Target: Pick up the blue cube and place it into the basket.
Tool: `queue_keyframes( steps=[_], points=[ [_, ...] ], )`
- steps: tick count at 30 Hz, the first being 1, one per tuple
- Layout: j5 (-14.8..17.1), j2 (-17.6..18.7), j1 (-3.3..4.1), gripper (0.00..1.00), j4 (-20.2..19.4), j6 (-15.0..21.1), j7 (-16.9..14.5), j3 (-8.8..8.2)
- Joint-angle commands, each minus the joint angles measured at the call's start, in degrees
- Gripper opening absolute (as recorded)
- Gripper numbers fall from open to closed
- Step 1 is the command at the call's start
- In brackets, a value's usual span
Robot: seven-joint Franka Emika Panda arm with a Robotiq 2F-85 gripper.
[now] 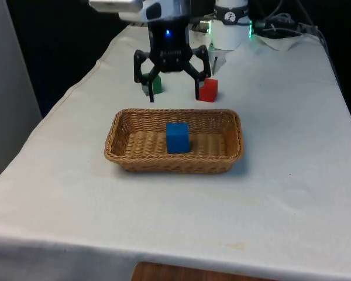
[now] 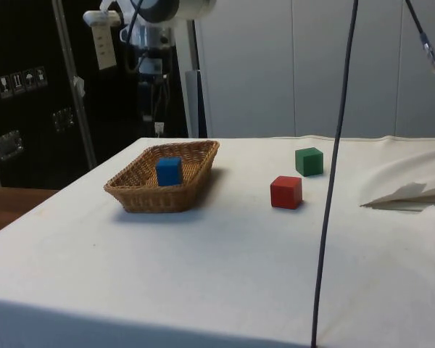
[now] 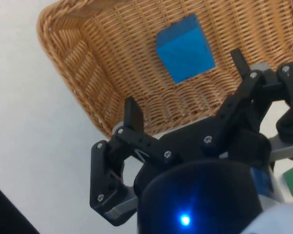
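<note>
The blue cube [image 1: 177, 137] [image 2: 169, 171] [image 3: 185, 48] lies inside the wicker basket [image 1: 118, 132] [image 2: 130, 190] [image 3: 83, 73], resting on its woven floor near the middle. My gripper [image 1: 174, 95] [image 3: 185, 85] hangs open above the basket's far side, nothing between its fingers. The cube sits apart from the fingers, below them.
A red cube [image 1: 208, 90] [image 2: 286, 192] and a green cube [image 1: 156, 85] [image 2: 309, 161] stand on the white cloth behind the basket, close to the gripper's fingers in the front view. A black cable [image 2: 333, 174] hangs down across the side view. Crumpled cloth [image 2: 409, 194] lies at that view's right.
</note>
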Motion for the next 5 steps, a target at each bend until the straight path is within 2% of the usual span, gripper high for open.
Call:
queue_keyframes(
  steps=[1, 3, 4, 5],
  points=[
    [-0.46, -0.57, 0.23, 1.0, 0.17, -1.03, 0.57, -0.29],
    [-0.46, -1.32, 0.23, 1.0, 0.29, -1.66, 0.63, -0.29],
    [0.0, -0.97, 0.0, 1.0, 0.06, -0.8, 0.06, 0.0],
    [-0.46, -1.32, 0.23, 1.0, 0.29, -1.66, 0.63, -0.29]
  ],
)
